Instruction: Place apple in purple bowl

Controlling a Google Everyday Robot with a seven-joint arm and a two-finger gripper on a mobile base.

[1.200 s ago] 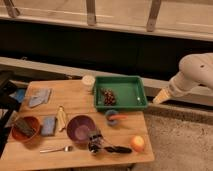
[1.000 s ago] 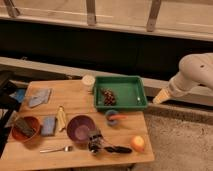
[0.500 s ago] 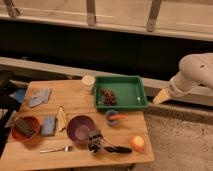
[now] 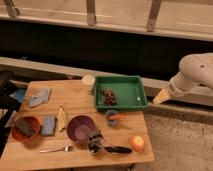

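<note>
The apple [image 4: 137,143], small, yellow-orange with a red blush, lies near the front right corner of the wooden table [image 4: 75,97]. The purple bowl [image 4: 80,127] stands upright at the table's front middle, about a bowl's width left of the apple. My gripper [image 4: 161,96] hangs at the end of the white arm, off the table's right side, level with the green tray and well behind and right of the apple. It holds nothing.
A green tray [image 4: 127,87] with a dark grape cluster [image 4: 108,97] sits at the back right. A small blue cup [image 4: 112,118], an orange-brown bowl [image 4: 25,128], a fork [image 4: 54,148], a banana [image 4: 61,118], blue cloths and a white cup [image 4: 88,82] are spread over the table.
</note>
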